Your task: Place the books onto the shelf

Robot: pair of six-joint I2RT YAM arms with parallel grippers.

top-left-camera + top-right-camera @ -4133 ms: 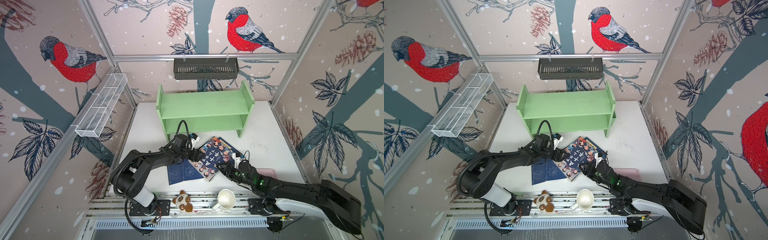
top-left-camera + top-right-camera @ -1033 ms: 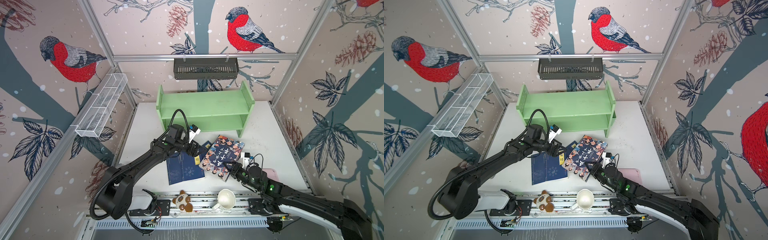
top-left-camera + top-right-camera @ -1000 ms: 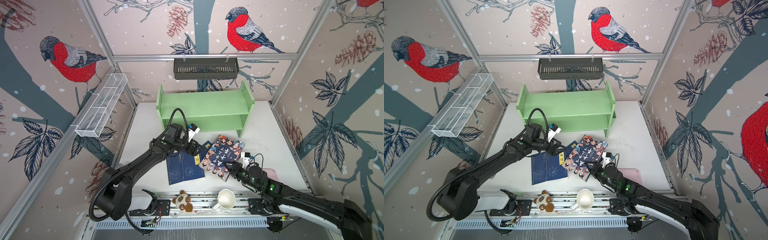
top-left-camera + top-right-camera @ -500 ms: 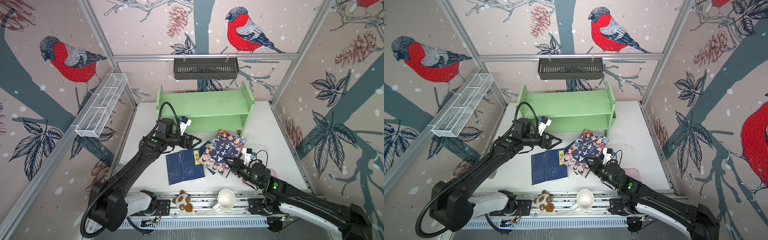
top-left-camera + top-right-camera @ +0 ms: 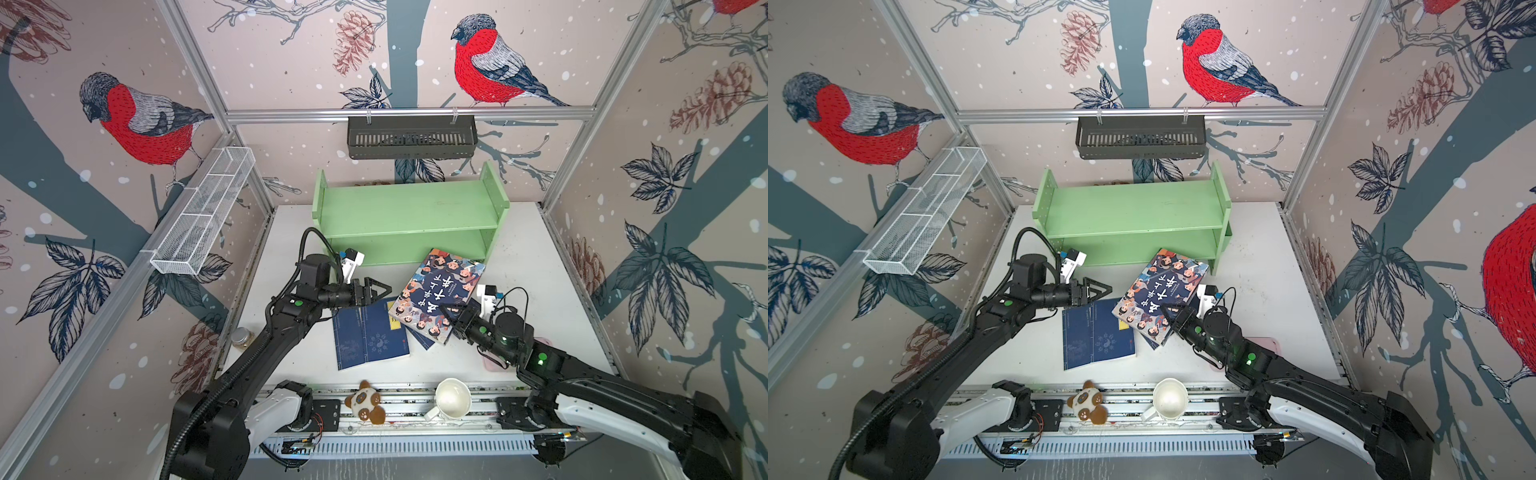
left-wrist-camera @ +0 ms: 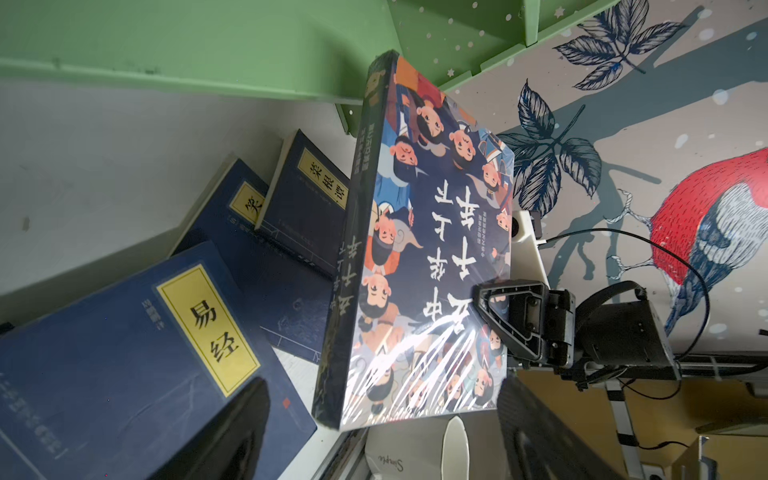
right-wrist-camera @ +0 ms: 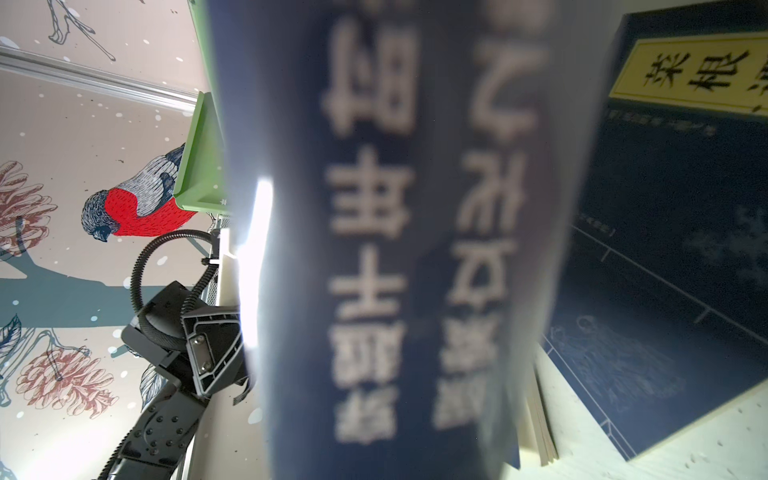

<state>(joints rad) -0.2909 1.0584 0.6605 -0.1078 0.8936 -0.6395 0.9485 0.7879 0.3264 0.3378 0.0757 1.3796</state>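
Clamping the big book (image 5: 440, 291) by its near corner, my right gripper (image 5: 451, 312) held it tilted above the navy books (image 5: 370, 336), just in front of the shelf (image 5: 409, 208); my left gripper (image 5: 380, 289) hung spread open left of it.

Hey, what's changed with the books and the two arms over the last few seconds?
The right pincer, shut on the near edge of the cartoon book, has lifted it off the navy books and carried it, tilted, toward the shelf. The left pincer has backed off to the left and hangs open above the navy books. The navy books, shelf, mug and panda toy stayed put.
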